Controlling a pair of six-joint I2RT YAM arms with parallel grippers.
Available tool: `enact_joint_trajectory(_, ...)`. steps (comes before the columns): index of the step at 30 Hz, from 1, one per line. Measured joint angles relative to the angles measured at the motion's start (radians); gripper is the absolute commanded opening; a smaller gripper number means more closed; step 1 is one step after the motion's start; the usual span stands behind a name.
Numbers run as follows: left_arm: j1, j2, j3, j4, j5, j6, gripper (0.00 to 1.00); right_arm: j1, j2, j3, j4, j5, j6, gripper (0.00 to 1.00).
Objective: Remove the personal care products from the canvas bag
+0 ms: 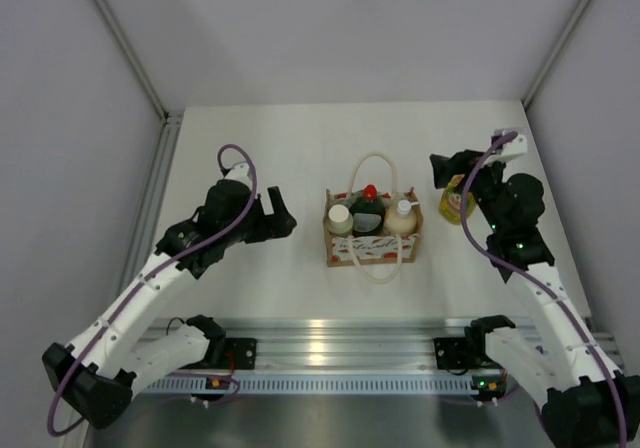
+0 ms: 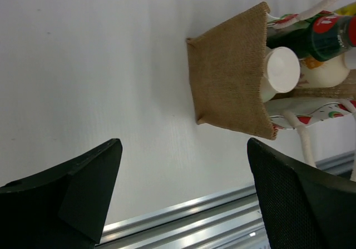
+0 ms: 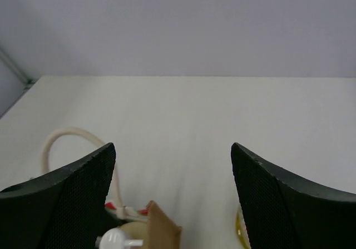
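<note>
The canvas bag (image 1: 372, 246) stands at the table's middle with its rope handles (image 1: 375, 160) lying out. It holds the pale bottle with a white cap (image 1: 340, 218), the dark green bottle with a red cap (image 1: 368, 211) and the cream bottle with a white nozzle (image 1: 401, 218). The yellow bottle (image 1: 457, 202) rests on the table right of the bag. My right gripper (image 1: 438, 172) is open and empty just above it. My left gripper (image 1: 283, 215) is open and empty left of the bag. The left wrist view shows the bag's side (image 2: 228, 74) and the white cap (image 2: 282, 69).
The aluminium rail (image 1: 330, 340) runs along the near table edge. Grey enclosure walls (image 1: 80, 88) stand left, right and behind. In the right wrist view the yellow bottle's edge (image 3: 239, 230) and the bag's corner (image 3: 161, 227) lie below the open fingers.
</note>
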Motion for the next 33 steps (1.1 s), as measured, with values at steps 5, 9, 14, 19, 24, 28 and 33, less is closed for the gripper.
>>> enact_joint_trajectory(5,-0.005,0.116,0.002,0.113,0.137,-0.095,0.98,0.116,0.044,-0.001,-0.053,-0.180,0.002,0.80)
enact_joint_trajectory(9,-0.034,0.227,0.003,0.195,0.187,-0.144,0.98,0.260,0.068,-0.010,-0.079,-0.204,-0.021,0.80)
enact_joint_trajectory(14,-0.100,0.337,0.009,0.257,0.198,-0.171,0.96,0.392,0.108,-0.012,-0.084,-0.144,-0.056,0.79)
enact_joint_trajectory(19,-0.156,0.378,0.010,0.279,0.183,-0.192,0.95,0.407,0.143,-0.013,-0.081,-0.080,-0.077,0.78)
enact_joint_trajectory(24,-0.157,0.378,-0.001,0.298,0.146,-0.206,0.94,0.431,0.207,-0.022,-0.049,-0.059,-0.105,0.75)
enact_joint_trajectory(28,-0.156,0.378,-0.010,0.298,0.140,-0.211,0.94,0.454,0.276,-0.042,0.009,-0.049,-0.129,0.71)
enact_joint_trajectory(33,-0.156,0.378,-0.015,0.301,0.139,-0.211,0.95,0.463,0.360,-0.042,0.076,-0.028,-0.147,0.70)
